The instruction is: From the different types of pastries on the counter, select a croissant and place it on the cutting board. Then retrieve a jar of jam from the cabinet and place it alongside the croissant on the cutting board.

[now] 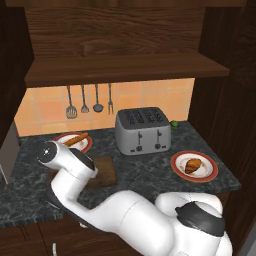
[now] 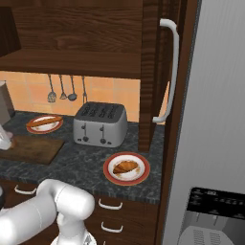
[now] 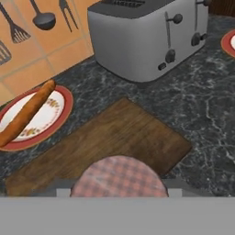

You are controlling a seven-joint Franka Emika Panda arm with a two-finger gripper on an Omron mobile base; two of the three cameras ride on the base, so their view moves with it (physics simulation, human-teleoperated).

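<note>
Claw (image 3: 120, 192) hovers just above the cutting board (image 3: 119, 137), seemingly clamped on the jar of jam (image 3: 120, 176), whose checkered lid hides its tips, probably to set it down, while the croissant (image 1: 192, 165) waits on a plate (image 1: 177, 169) far to its right

Count taken across all views. Plates: two, each red-rimmed; one (image 1: 71, 142) at roughly 10 o'clock from the toaster, the other (image 1: 194, 166) at roughly 4 o'clock. Pastries: two; one bread stick (image 1: 76, 139) and one croissant (image 1: 192, 165), one per plate. Toaster (image 1: 143, 130): one, with four slots on top. Cutting board (image 3: 110, 142): one. Hanging utensils (image 1: 89, 101) on the tiled wall: four, at 12 o'clock from the board. Checkered round lid (image 3: 120, 179): one, at the hand view's lower edge.
</note>
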